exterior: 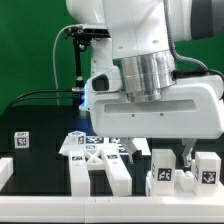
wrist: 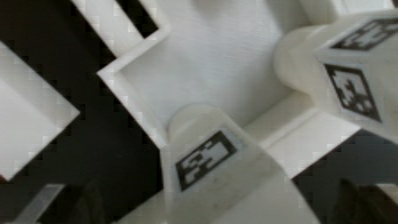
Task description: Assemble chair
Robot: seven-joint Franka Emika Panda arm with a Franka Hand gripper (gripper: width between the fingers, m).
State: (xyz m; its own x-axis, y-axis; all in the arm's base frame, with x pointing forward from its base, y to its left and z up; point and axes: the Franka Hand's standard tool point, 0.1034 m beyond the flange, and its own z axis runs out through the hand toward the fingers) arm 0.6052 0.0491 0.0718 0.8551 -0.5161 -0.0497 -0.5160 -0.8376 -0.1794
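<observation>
White plastic everywhere: my arm (exterior: 150, 60) stoops low over the matte black table (exterior: 42, 165), wrist pointing straight down, gripper (exterior: 185, 156) set among the chair (exterior: 97, 160) pieces toward the exterior view's right. Its jaws stand spread wide, clamping nothing. On the wrist view I see a smooth flat angular slab (wrist: 196, 75) and chunky blocky posts (wrist: 214, 155) carrying black-and-white square tags.

Chair pieces (exterior: 95, 160) on table (exterior: 45, 118), below end effector (exterior: 169, 154)
</observation>
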